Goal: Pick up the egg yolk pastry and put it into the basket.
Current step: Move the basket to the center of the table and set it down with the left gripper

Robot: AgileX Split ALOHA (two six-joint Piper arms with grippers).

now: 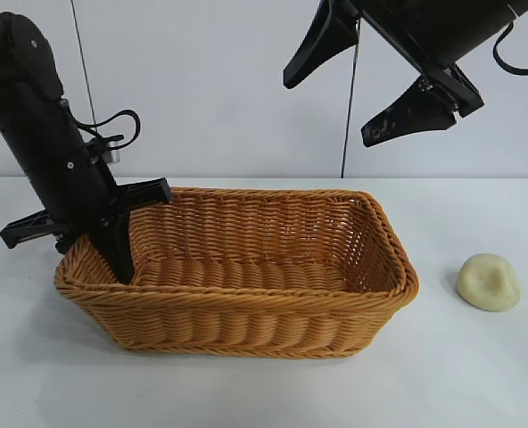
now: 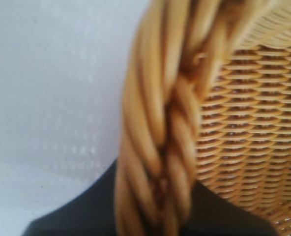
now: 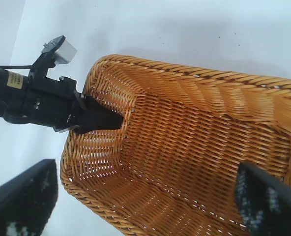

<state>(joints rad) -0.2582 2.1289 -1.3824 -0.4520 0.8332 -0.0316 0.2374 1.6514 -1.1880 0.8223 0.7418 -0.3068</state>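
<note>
So the big golden-brown woven wicker basket (image 1: 246, 267) sits mid-surface with nothing inside it. My left end effector (image 1: 112, 236) is pinching the braided rim at the basket's left end — one finger inside, one outside. The small pale cream-yellow domed egg yolk pastry (image 1: 488, 282) lies on the white surface (image 1: 478, 374) just right of the basket. My right end effector (image 1: 362, 80) hangs above, fingers spread wide.

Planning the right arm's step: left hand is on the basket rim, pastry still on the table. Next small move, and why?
Probably swing the right hand down toward the egg yolk pastry. It hangs open above the basket, while the pastry lies untouched on the table beside the basket's right end. The left hand grips the rim, steadying it.
</note>
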